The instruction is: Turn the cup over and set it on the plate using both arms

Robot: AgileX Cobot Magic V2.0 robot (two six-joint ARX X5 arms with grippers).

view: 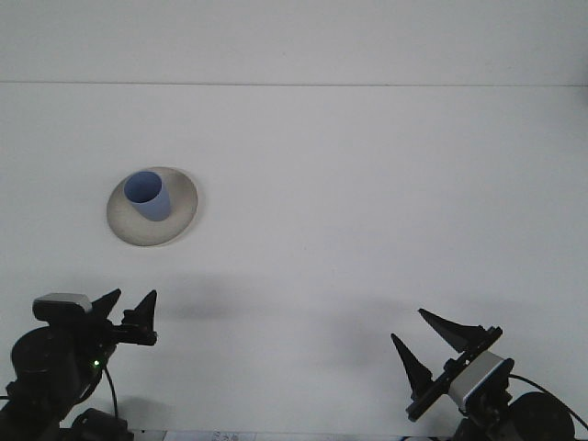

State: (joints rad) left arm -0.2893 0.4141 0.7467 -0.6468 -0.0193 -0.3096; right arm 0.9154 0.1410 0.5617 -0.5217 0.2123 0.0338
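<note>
The blue cup [147, 196] stands mouth-up on the grey plate [180, 218], far left on the white surface [367, 184], so the task looks complete. The left pincer [130, 315], spread wide and empty, sits below it and is nearer; the right pincer [432, 354], also wide and empty, lies well apart.

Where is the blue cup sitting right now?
In the front view, the blue cup stands upright, mouth up, on the round plate at the table's left side, far from both tools.
</note>
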